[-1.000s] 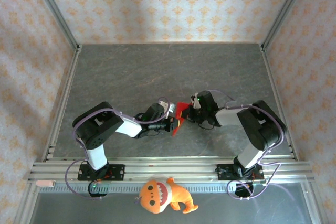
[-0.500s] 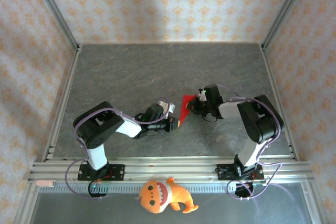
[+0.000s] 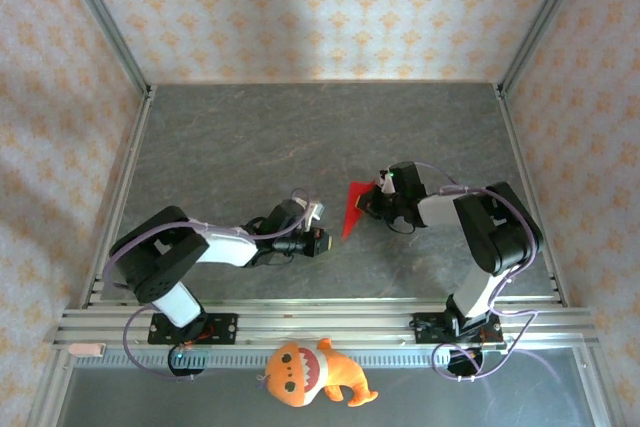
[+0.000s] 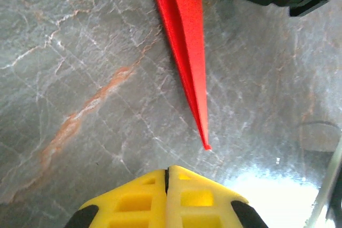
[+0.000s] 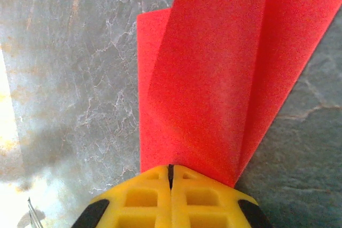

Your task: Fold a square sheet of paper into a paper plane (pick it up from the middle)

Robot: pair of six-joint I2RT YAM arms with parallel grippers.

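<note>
A red paper plane [image 3: 353, 212] was pinched at its wide end by the right gripper [image 3: 374, 201], over the table [image 3: 250, 137]. The left gripper [image 3: 322, 243] was clenched empty near its tip. Creases could be crushed by a clumsy regrasp.

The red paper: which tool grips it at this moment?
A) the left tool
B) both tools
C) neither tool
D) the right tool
D: the right tool is shut on the red paper, while the left tool is closed on nothing, clear of the paper's tip.
</note>
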